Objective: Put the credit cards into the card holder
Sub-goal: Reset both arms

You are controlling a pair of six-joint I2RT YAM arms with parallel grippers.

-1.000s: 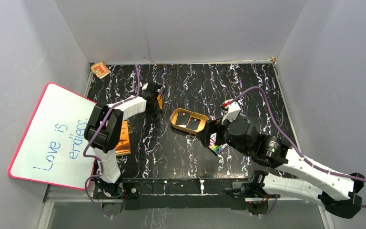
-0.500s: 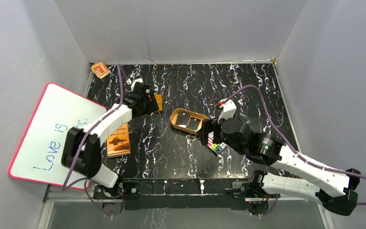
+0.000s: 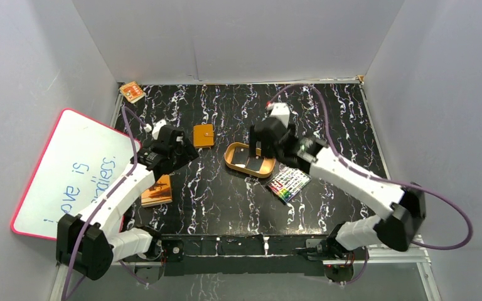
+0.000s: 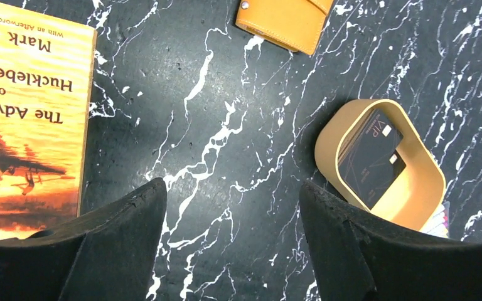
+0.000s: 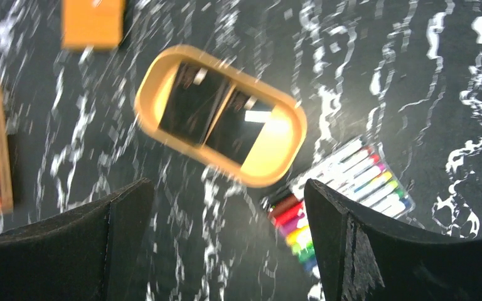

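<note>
The card holder (image 3: 203,135) is a closed orange wallet lying flat on the black marbled table, also at the top of the left wrist view (image 4: 282,22). Two black credit cards (image 3: 241,157) (image 3: 258,164) lie side by side in a tan oval tray (image 3: 229,157). Both cards show, blurred, in the right wrist view (image 5: 191,103) (image 5: 241,128). My left gripper (image 3: 184,153) hangs open near-left of the wallet, over bare table (image 4: 232,200). Above the tray's far side my right gripper (image 3: 262,149) stands open and empty (image 5: 229,194).
A pack of coloured markers (image 3: 288,182) lies to the near right of the tray. An orange printed book (image 3: 157,190) sits at the left, beside a tilted whiteboard (image 3: 69,175). A small orange item (image 3: 132,92) rests at the far left corner.
My left gripper opened, let go of the card holder and drew back toward the near left. My right arm swung from over the marker pack to above the tray.
</note>
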